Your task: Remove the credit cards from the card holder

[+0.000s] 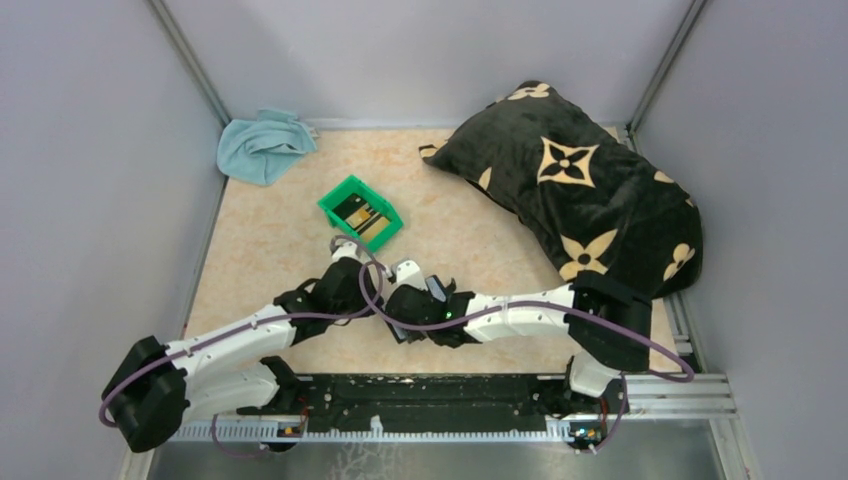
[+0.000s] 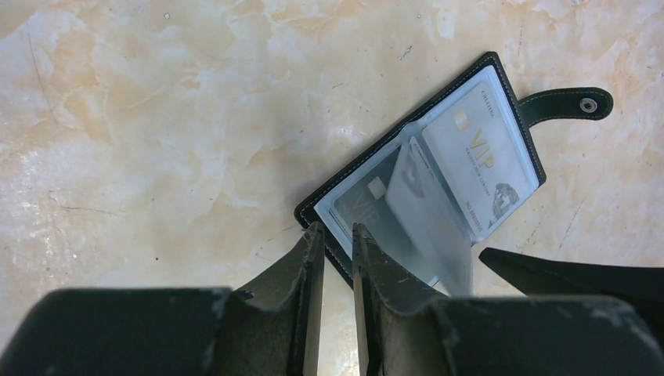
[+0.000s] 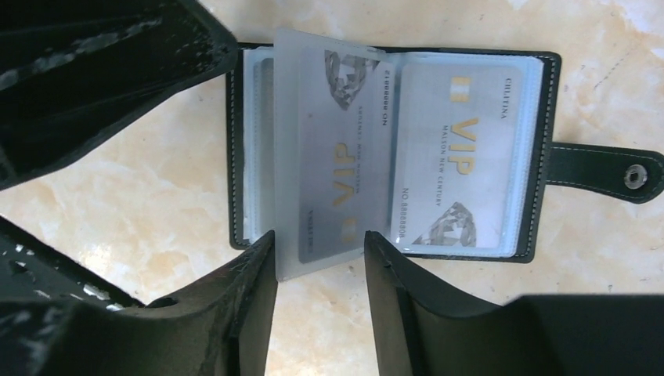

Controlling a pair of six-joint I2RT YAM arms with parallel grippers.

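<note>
Right gripper (image 3: 317,244) jaws partly open, straddling raised sleeve (image 3: 329,157) of card holder (image 3: 407,149); left gripper (image 2: 335,233) jaws nearly closed at holder corner, grip unclear.

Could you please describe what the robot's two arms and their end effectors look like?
Both the left arm and right arm have white links with black joints, each carrying a purple cable. The left end effector and right end effector have dark, wedge-shaped, scuffed fingers.

Credit cards (image 3: 458,157) read "VIP MAISON NEW CENTURY".
</note>
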